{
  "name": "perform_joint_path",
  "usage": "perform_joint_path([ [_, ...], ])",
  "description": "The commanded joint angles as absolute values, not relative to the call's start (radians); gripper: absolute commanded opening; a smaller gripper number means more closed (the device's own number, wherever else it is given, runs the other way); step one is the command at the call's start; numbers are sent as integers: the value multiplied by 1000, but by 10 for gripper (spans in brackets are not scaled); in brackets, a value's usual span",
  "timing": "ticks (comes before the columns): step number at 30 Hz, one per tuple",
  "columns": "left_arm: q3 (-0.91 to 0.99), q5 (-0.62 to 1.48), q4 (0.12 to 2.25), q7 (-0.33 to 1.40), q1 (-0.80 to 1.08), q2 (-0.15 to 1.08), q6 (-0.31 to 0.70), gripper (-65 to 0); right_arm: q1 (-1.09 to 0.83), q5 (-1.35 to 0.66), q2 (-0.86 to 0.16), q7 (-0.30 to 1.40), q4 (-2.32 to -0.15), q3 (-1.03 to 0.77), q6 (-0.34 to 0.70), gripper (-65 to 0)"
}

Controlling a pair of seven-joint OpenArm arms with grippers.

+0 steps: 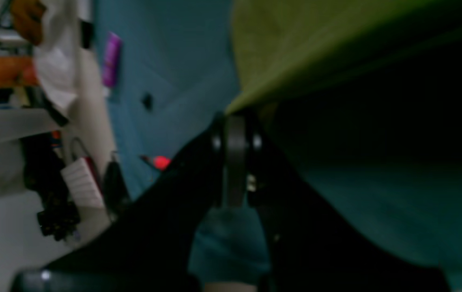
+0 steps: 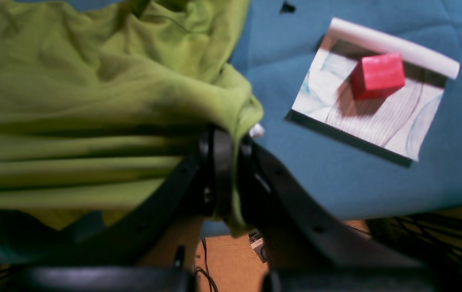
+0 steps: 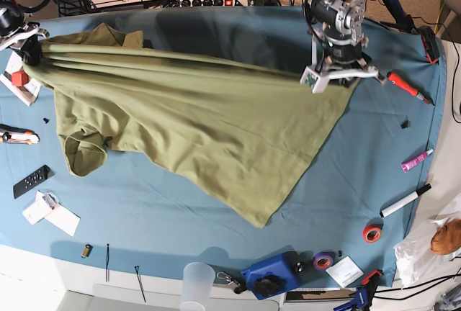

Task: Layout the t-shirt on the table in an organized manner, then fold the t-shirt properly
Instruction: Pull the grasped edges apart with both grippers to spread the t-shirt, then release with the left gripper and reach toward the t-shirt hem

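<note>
The olive-green t-shirt is stretched taut between both arms above the blue table. Its lower part drapes onto the cloth, and one sleeve lies at the left. My left gripper, at the base view's right, is shut on one corner of the shirt. The left wrist view shows its fingertips pinching the green edge. At the far left my right gripper is shut on bunched fabric; the right wrist view shows the shirt clamped between its fingers.
A red cube sits on a paper card beside the right gripper. A remote, markers, tape rolls, a blue tool and a clear cup lie along the table's edges.
</note>
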State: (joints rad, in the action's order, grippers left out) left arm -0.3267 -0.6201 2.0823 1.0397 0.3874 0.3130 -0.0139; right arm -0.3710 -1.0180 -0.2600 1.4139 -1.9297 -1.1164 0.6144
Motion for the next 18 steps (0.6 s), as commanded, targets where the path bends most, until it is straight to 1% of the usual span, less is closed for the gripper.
perform_joint_path([
  [1,-320,-643,2099,1047,404,318,-29,-650,-371,-1008,-282,1391,-1945,-1127,614,-650],
  [5,-320,-643,2099,1047,451,318,-30,-650,-372,-985,-282,1396,-1945,-1127,616,-650],
  [7,-320,-643,2099,1047,466,318,-30,-650,-373,-970,-282,1396,-1945,-1127,652,-650],
  [8,-320,-643,2099,1048,471,318,-30,-650,-381,-968,-282,1396,-1945,-1127,665,-618],
  [9,-320,-643,2099,1048,475,318,-35,-601,-392,-973,-282,1396,-1945,-1127,666,-574],
  [11,-320,-644,2099,1049,483,318,-86,-480,-418,-978,-282,1396,-1945,-1127,666,-497],
  [12,-320,-645,2099,1057,485,318,-113,-437,-431,-979,-282,1396,-1945,-1127,666,-475],
  [13,-320,-648,2099,1072,487,318,-136,-408,-441,-979,-283,1396,-1945,-1127,665,-472],
  [14,-320,-665,2099,1093,488,318,-152,-399,-447,-979,-283,1396,-1945,-1127,665,-472],
  [18,-320,-765,2099,1165,488,319,-245,-399,-448,-980,-283,1396,-1945,-1127,664,-472],
])
